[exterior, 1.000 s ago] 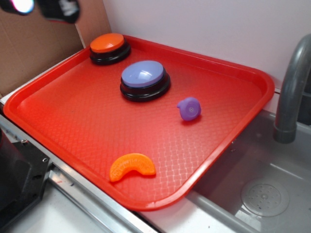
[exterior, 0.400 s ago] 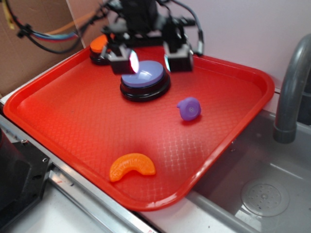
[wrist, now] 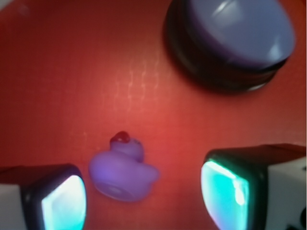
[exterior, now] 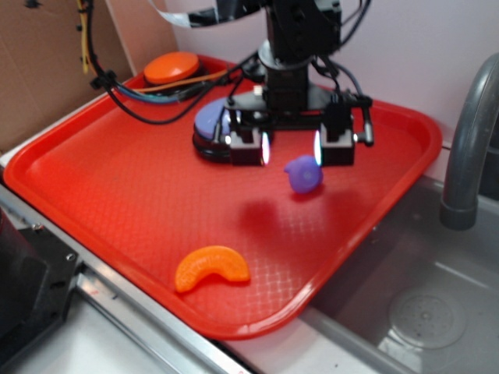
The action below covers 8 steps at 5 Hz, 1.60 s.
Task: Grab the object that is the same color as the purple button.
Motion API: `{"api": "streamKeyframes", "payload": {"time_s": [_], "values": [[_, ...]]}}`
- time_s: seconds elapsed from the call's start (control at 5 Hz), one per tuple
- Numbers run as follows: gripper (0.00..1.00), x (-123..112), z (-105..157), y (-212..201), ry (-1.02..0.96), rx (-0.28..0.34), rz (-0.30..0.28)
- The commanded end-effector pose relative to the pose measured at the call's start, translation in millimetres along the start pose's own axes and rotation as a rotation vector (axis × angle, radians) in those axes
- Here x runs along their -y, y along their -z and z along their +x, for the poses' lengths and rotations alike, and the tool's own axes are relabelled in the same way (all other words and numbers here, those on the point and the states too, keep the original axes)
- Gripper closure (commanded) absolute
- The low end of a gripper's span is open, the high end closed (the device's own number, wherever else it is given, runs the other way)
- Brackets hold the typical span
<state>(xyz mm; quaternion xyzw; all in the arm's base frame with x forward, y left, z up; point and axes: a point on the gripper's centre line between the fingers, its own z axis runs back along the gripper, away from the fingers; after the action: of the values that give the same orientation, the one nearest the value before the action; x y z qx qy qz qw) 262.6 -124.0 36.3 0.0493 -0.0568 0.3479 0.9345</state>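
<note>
The small purple object lies on the red tray, right of centre; in the wrist view the object looks like a little duck lying on its side with a red beak. My gripper hovers over it, open, its two glowing pads either side: the object sits between the fingers, closer to one pad than the other pad, touching neither. The purple button on its black base stands just left of the gripper, partly hidden by it, and shows at the wrist view's top right as the purple button.
An orange-topped button stands in the tray's far left corner. An orange crescent slice lies near the front rim. A grey sink and faucet are to the right. Cables trail over the tray's back left.
The gripper has travelled from the far left corner, over the purple button, down and right to straddle the purple object. Nothing on the tray has moved.
</note>
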Motion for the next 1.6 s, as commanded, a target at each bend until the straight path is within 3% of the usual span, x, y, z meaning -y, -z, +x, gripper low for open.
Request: {"api": "streamKeyframes", "payload": {"time_s": [0.0, 0.2, 0.4, 0.6, 1.0, 1.4], "values": [[0.91, 1.0, 9.6, 1.4, -0.061, 0.034, -0.043], [1.0, -0.7, 9.8, -0.4, -0.06, 0.043, -0.038], [1.0, -3.7, 12.3, -5.1, -0.027, 0.047, -0.031], [1.0, -22.4, 23.9, -44.4, 0.187, 0.012, -0.013], [1.0, -88.1, 45.3, -98.1, 0.414, -0.006, -0.076], [1.0, -149.3, 71.9, -106.3, 0.6, -0.028, -0.057]]}}
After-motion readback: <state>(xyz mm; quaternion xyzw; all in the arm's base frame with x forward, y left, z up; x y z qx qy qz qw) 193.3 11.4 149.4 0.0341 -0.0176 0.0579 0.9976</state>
